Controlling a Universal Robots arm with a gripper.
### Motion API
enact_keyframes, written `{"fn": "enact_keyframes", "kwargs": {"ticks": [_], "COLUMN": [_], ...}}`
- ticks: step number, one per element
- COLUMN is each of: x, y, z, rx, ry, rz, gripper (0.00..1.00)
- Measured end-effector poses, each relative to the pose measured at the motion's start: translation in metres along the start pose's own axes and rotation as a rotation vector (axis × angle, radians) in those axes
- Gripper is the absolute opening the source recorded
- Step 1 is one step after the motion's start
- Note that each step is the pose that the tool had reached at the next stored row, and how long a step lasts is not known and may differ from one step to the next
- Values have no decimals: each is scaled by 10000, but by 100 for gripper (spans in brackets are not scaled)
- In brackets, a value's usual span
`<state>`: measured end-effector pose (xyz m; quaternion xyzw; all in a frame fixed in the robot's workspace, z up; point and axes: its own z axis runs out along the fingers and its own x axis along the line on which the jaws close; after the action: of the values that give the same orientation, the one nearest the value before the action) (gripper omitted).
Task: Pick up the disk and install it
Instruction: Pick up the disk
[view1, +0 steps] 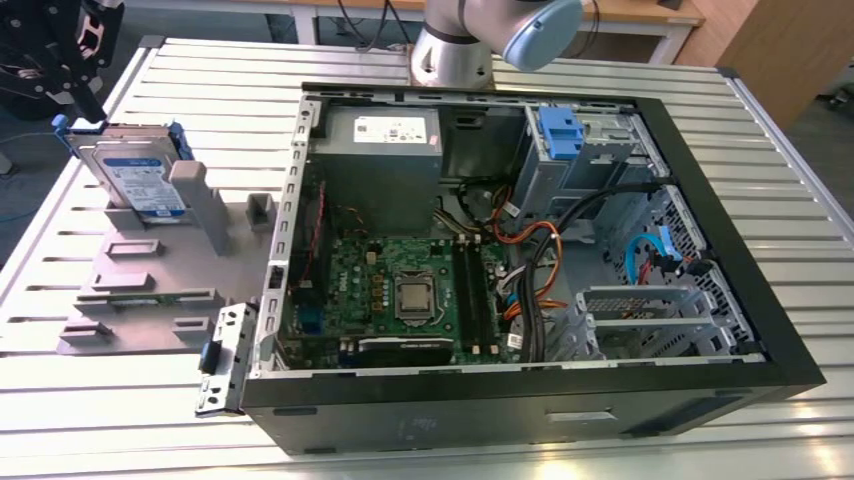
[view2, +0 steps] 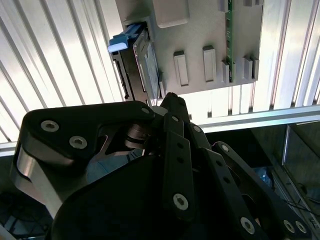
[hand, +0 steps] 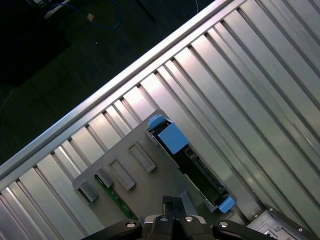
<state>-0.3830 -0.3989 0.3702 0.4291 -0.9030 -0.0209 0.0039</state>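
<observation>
Disk on edge in its holder, jaws closed above it

Nearest, the open computer case (view1: 534, 400) lies on the slatted metal surface (view1: 200, 80). Beside it, toward the exterior view's left, the disk (view1: 134, 175) (view2: 145, 60) (hand: 195, 165) stands on edge in a grey holder (view1: 147, 270). Farther back, the jaws hang just above it, closed on nothing.

Slatted alu table (view1: 747, 130) w/ open black PC case (view1: 534, 405) lying on its side, centre-right in the exterior view. Inside: green mobo (view1: 400, 270), CPU socket (view1: 415, 296) mid-board; grey PSU box (view1: 384, 135) at far end; blue bracket (view1: 561, 132) on drive bay right of PSU; orange + black cables (view1: 527, 260) along mobo's right edge. Grey fixture plate (view1: 147, 280) on table at the exterior view's left, just beside case, w/ thin green board strip (view1: 147, 297) in it. Metal bracket (view1: 224, 355) at case's near-left corner.
</observation>
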Motion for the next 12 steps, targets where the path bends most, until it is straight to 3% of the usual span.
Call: {"fn": "enact_keyframes", "kwargs": {"ticks": [12], "x": [0], "y": [0], "z": [0], "rx": [-1], "ry": [5], "rz": [-121], "gripper": [11]}}
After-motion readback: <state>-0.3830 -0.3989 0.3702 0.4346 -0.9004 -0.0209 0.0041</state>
